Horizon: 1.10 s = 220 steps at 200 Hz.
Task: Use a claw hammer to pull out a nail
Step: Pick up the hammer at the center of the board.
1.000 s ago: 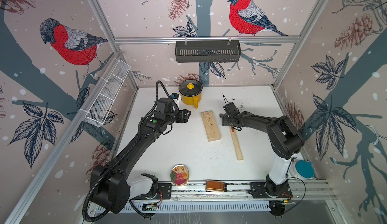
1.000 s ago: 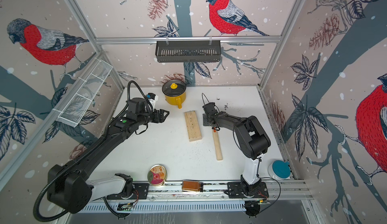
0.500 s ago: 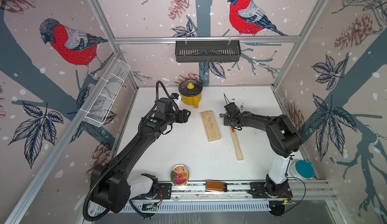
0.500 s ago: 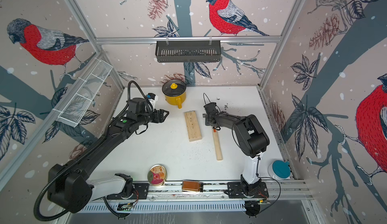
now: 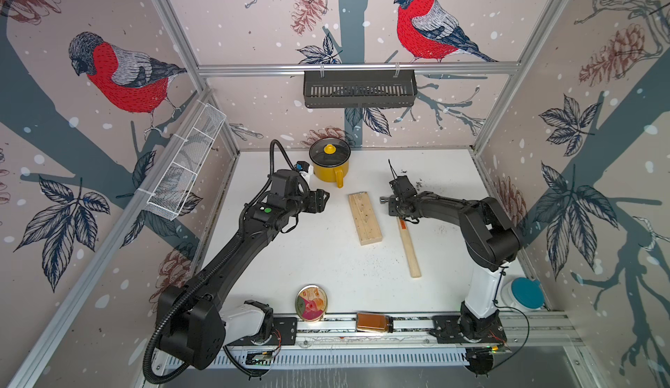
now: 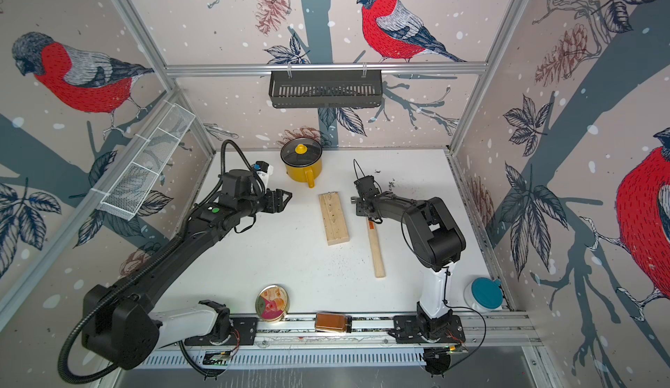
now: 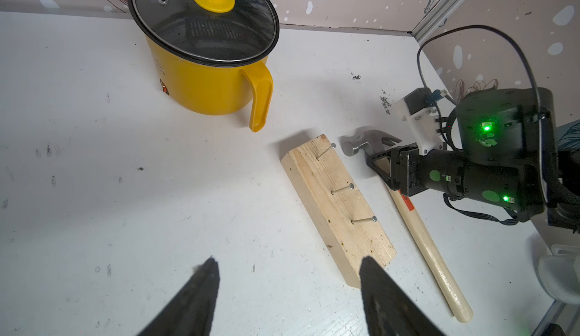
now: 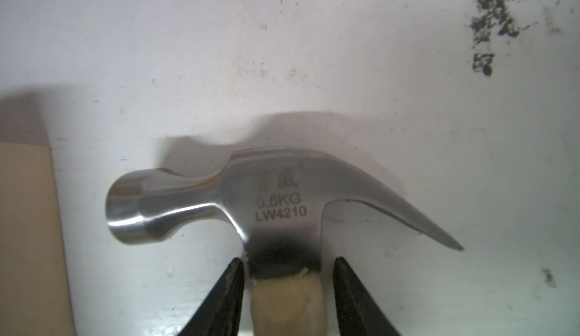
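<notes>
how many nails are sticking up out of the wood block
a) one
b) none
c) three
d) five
c: the left wrist view shows three nails spaced in a row along the wooden block, each with its head raised clear of the wood.

Claw hammer [image 5: 409, 243] lying flat on its side on the white desk [image 5: 326, 259]: grey steel head with curved fork toward the back wall, pale wooden handle with an orange label pointing forward.
</notes>
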Motion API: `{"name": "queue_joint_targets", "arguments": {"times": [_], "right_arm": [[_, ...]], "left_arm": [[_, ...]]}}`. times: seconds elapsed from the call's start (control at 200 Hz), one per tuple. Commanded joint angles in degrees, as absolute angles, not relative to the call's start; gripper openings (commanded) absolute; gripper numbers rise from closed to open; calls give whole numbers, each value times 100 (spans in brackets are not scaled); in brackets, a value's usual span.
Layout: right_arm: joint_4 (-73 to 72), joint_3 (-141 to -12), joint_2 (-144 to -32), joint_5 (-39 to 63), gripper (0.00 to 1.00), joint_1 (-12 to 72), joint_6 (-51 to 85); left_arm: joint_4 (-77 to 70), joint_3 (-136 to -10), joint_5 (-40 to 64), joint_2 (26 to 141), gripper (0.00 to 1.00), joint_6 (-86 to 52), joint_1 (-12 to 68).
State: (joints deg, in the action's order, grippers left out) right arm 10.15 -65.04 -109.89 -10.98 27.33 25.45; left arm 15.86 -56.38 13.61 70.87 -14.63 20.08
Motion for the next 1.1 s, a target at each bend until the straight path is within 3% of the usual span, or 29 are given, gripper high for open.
{"name": "queue_joint_targets", "arguments": {"times": [0.0,0.21,0.5,0.635,0.775,1.095], "right_arm": [[1028,-6557,-11056,-1139,46,2750,2479],[1060,-6574,-11109,-1169,45,2747,2441],[1064,-6543,-11040,-1154,34,2753,2428],[1093,-6562,-10998,-1160,24,2760,2405],[1118,-6601,-10916,-1195,6,2777,2374],[950,-6384,-10357,-1239,2,2808,2350]], "left_arm": [[1629,-5634,1371,7068,71,-1407,2015],[1630,-5627,1354,7056,71,-1406,2017],[1644,-5624,1318,7031,71,-1413,2013],[1652,-5625,1292,7017,71,-1404,2013],[1636,-5625,1274,7005,71,-1398,2013],[1519,-5538,1309,6941,71,-1406,2010]]}}
